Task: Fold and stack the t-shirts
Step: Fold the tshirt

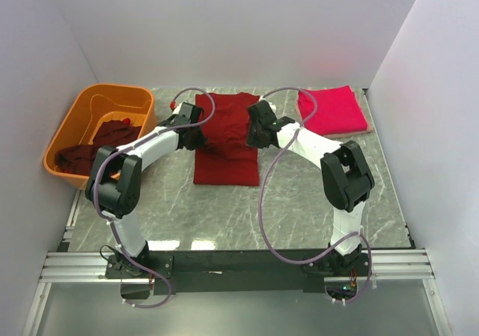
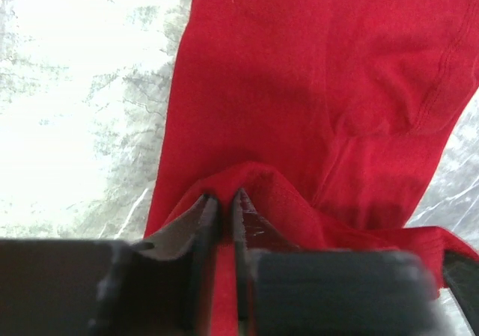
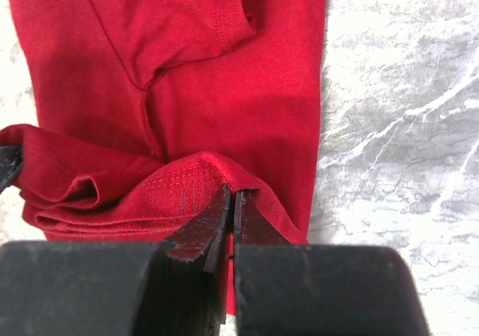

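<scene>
The left gripper [image 2: 224, 198] has its jaws nearly together, with a ridge of cloth caught at the tips. The right gripper [image 3: 232, 194] is clamped tight on the same ridge from the opposite edge. Both hold the maroon t-shirt [image 1: 226, 168], which lies at the middle of the table [image 1: 299, 201] and runs toward 12 o'clock, its sleeves already tucked in. A crosswise fold seems to be in hand. The next move likely calls for both arms to open and let go of the ridge. A folded crimson-pink t-shirt [image 1: 334, 110] lies at 1 o'clock, probably where the stack goes. The orange tub [image 1: 82, 102] at 10 o'clock holds more dark t-shirts [image 1: 97, 146].
</scene>
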